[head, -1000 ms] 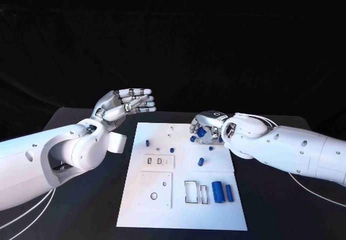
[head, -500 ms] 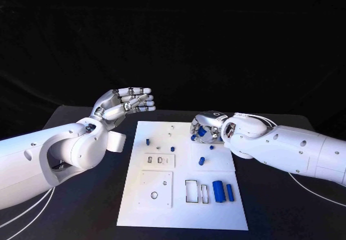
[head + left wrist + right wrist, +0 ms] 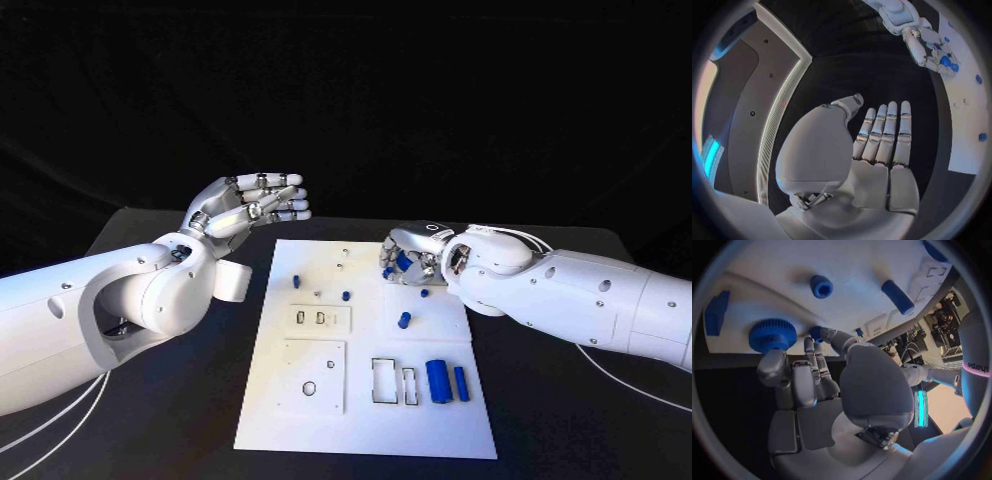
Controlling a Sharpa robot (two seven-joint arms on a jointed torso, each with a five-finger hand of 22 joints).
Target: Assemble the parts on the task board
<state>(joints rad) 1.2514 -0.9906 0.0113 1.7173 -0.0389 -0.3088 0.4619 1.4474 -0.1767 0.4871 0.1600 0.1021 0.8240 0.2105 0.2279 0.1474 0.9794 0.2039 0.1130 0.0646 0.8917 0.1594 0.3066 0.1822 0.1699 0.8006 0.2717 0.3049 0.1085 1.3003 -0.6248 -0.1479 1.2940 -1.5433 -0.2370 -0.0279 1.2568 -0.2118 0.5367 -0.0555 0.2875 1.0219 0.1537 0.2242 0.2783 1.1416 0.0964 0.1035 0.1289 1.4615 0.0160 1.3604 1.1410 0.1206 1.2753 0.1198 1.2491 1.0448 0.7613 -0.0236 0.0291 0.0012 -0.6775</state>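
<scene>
The task board (image 3: 368, 400) lies in the lower centre of the head view on the black bench (image 3: 577, 420); the left hand (image 3: 248, 205) is raised at centre left, fingers (image 3: 886, 130) straight, together, holding nothing; the right hand (image 3: 411, 252) sits at the board's upper right; its wrist view shows fingers (image 3: 811, 375) curled beside a blue gear (image 3: 772, 335), and I cannot tell if they grip it.

In the head view, the right hand (image 3: 415, 252), upper middle of the frame, covers the board's (image 3: 368, 420) far right corner and most of the blue parts under it. Whether its fingers grip the gear (image 3: 772, 335), upper left in the right wrist view, cannot be told. That view's edge cuts off a blue block (image 3: 716, 312).
</scene>
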